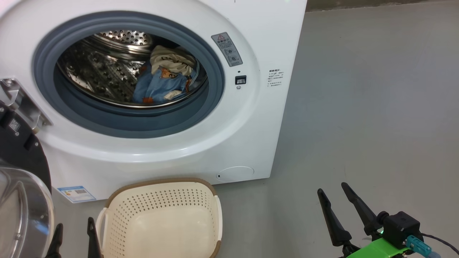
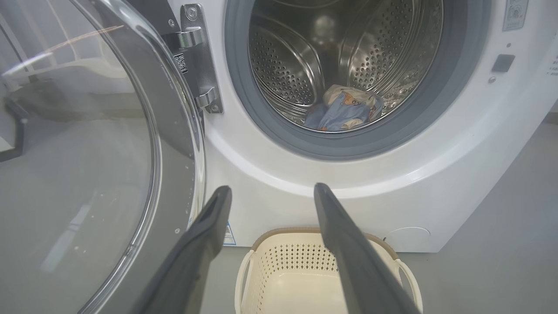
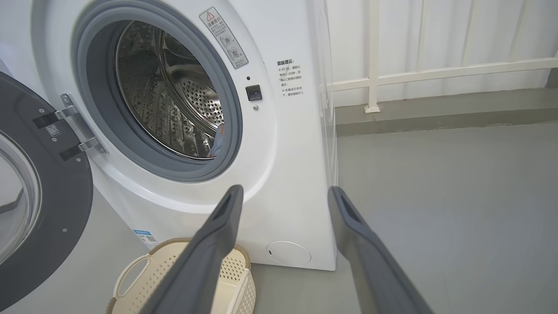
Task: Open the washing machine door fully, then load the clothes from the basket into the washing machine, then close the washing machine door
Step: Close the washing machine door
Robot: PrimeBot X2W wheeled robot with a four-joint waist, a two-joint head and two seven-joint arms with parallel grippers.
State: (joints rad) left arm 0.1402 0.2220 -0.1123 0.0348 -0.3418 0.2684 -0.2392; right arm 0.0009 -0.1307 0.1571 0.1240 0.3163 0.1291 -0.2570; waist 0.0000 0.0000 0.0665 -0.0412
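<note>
The white washing machine (image 1: 251, 118) stands with its round door (image 1: 21, 186) swung wide open to the left. Blue, orange-print and cream clothes (image 1: 165, 77) lie in the steel drum, seen also in the left wrist view as clothes (image 2: 344, 113). On the floor in front sits the cream basket (image 1: 161, 218), with nothing in it. My left gripper (image 1: 73, 234) is open just left of the basket, beside the door's glass bowl (image 2: 78, 174). My right gripper (image 1: 331, 195) is open over bare floor to the right of the basket (image 3: 144, 279).
Grey floor (image 1: 376, 107) stretches to the right of the machine. A white railing (image 3: 436, 72) and a low step stand behind it. The open door's hinge (image 2: 198, 61) juts out on the machine's left side.
</note>
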